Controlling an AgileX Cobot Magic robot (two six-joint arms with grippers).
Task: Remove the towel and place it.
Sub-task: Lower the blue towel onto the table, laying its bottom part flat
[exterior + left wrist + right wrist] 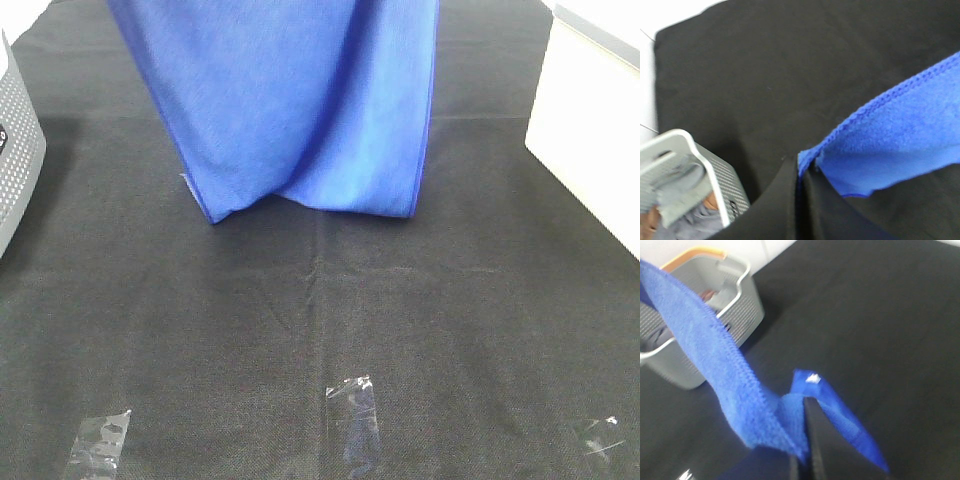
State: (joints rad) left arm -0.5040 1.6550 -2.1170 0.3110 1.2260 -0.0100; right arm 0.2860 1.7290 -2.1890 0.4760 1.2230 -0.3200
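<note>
One blue towel (300,100) hangs over a table covered by one black cloth (320,320). In the high view the towel comes down from the top edge as a broad sheet. Its length runs up and down and narrows slightly toward the bottom. Its lower end folds into a soft crease and appears to touch the cloth on the far half of the table, near the middle. The upper part is cut off by the frame, so I cannot tell which side of the towel is longer.

Two grippers hold the towel, and each is seen only from its own wrist camera. The left gripper (799,170) has its dark jaws pressed together on the stitched hem. From there the towel's edge stretches away taut on a slant. The right gripper (807,405) is likewise clamped on a bunched corner of the towel. A small white tag (812,378) sits just beside its tips, and a band of towel rises away from them.

One grey perforated basket (15,150) stands at the left edge of the table, with clothes inside. One white box (590,130) stands at the right edge. Three strips of clear tape (355,410) lie on the near part of the cloth, well apart from each other.
</note>
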